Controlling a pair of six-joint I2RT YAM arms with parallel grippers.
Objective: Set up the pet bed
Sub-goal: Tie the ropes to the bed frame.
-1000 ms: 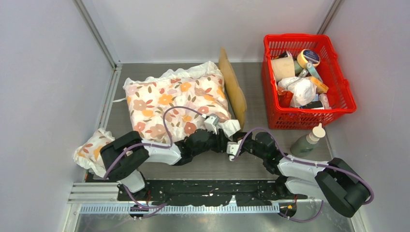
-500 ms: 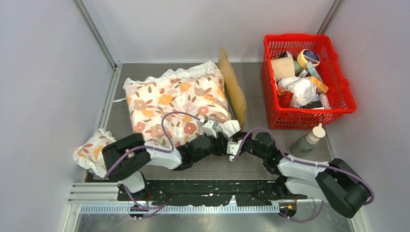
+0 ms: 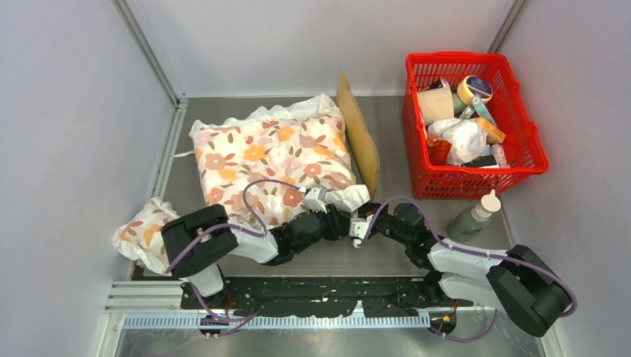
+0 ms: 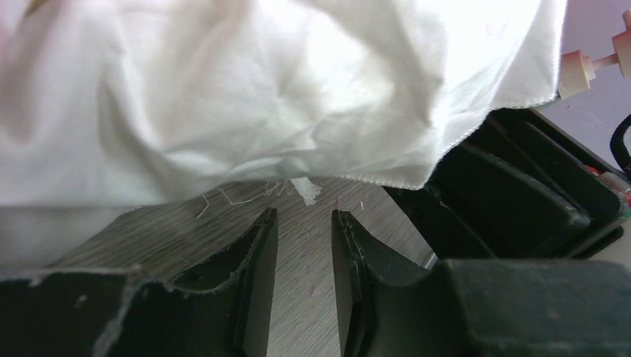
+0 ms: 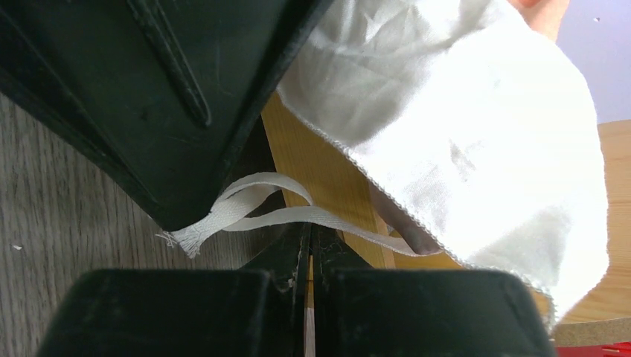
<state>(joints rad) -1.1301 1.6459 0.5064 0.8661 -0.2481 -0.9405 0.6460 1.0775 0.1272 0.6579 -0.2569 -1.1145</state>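
1. Grey wood-grain desk (image 3: 327, 260) boxed in by pale walls: from above, the pet bed (image 3: 359, 137) shows only as a light-wood headboard on edge, right of centre
2. Its sleeping surface is hidden under a floral cushion (image 3: 268, 160) that covers the frame and touches the headboard
3. Right of the bed stands a red basket (image 3: 521, 160) full of odds and ends, with a bottle (image 3: 474, 216) on the desk just in front of it; a small floral pillow (image 3: 141, 230) lies at the near left edge
4. Both arms reach to the cushion's near right corner, where a white cloth corner (image 3: 350, 197) sticks out; the left hand (image 3: 341, 219) and right hand (image 3: 359, 220) meet there, too small from above to read
5. The left wrist view fills that gap: the left hand (image 4: 303, 275) has its fingers (image 4: 257, 282) slightly spread, bare desk between them and nothing held, the white cloth hanging just above and ahead
6. Only the right wrist view shows a white tie tape (image 5: 260, 212) looping under the cloth against the bed's wood (image 5: 327, 178)
7. There the right hand (image 5: 310, 245) is pressed together, the tape crossing right at its tips; whether it is pinched I cannot tell
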